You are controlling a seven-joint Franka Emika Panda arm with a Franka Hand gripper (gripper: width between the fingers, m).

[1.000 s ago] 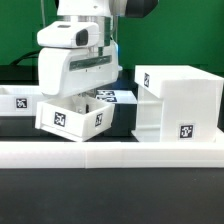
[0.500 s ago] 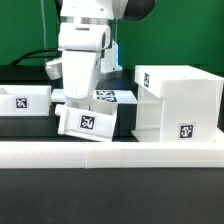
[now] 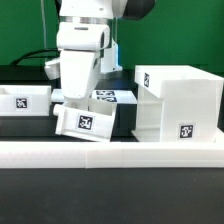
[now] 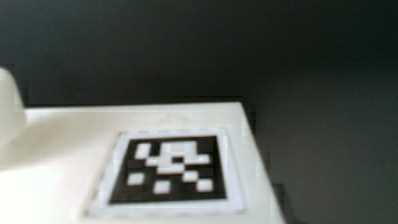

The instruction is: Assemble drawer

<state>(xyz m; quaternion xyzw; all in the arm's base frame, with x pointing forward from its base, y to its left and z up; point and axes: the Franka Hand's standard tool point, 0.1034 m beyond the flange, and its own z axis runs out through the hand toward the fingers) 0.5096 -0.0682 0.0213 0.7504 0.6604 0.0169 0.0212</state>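
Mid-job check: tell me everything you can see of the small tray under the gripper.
The small tray looks like white plastic, box-shaped, with a black-and-white square tag on its facing wall. It is tilted, not level, just behind the long rail. The gripper comes down on its upper edge and seems to hold it; the fingers are hidden. One end lies a little apart from the housing; they do not touch.

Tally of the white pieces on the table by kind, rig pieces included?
Housing: 1, the cube-shaped housing
Trays: 2, the tilted tray and the level tray at the exterior view's left
Rail: 1, the long rail in front
Marker board: 1, the marker board, partly hidden
Total: 5
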